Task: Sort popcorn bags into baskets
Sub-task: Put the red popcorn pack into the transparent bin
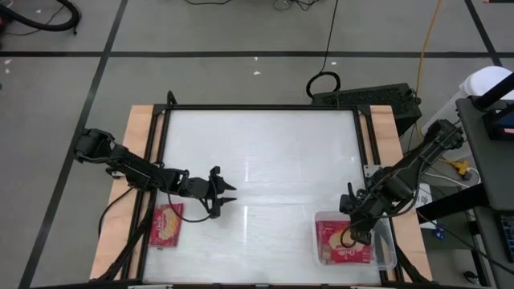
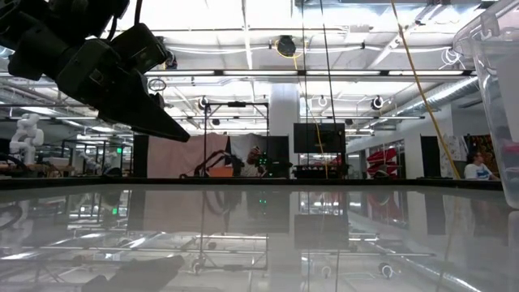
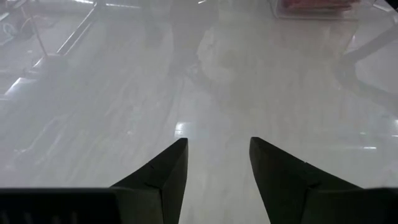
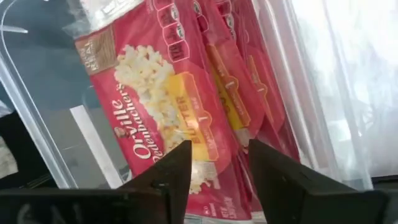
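Observation:
A clear basket stands at the table's near right corner with several red popcorn bags lying flat in it. My right gripper hangs over it, pointing down, open; in the right wrist view its fingertips stand just above the top bag, which lies picture side up, with nothing between them. One more popcorn bag lies flat at the table's near left. My left gripper hovers open to the right of that bag, above the bare table.
The white tabletop lies inside a dark frame with wooden strips at its left and right edges. The basket's clear wall rises at the right of the low view. Cables and a dark box lie beyond the far edge.

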`<state>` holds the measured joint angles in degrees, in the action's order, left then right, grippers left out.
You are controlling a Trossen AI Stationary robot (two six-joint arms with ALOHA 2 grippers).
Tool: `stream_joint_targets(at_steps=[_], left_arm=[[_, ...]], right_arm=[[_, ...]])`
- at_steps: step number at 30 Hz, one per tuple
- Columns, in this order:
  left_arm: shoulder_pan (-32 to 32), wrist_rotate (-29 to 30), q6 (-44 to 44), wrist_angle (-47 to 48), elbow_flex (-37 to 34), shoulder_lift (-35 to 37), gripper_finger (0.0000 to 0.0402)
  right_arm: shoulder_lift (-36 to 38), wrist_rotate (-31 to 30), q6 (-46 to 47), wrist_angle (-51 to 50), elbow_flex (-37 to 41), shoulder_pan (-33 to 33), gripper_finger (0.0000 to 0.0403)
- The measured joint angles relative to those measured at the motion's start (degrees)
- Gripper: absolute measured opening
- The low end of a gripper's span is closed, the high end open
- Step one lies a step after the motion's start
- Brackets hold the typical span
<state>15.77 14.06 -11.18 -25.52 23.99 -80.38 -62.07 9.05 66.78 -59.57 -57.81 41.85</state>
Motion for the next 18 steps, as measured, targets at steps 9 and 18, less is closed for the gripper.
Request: stream_joint_targets(at_steps=[9,18], left_arm=[[0.00,0.00,0.01,1.51,0.00,0.00,0.0175],[0.02,0.55,-0.64,2.86,0.00,0.00,0.0175]], right_arm=[[-0.01,-6.65,11.29,-0.68,-9.79,-0.03,0.0130],[-4.47,-27.90,0.15,2.59,-16.82,-4.90,0.0126]])
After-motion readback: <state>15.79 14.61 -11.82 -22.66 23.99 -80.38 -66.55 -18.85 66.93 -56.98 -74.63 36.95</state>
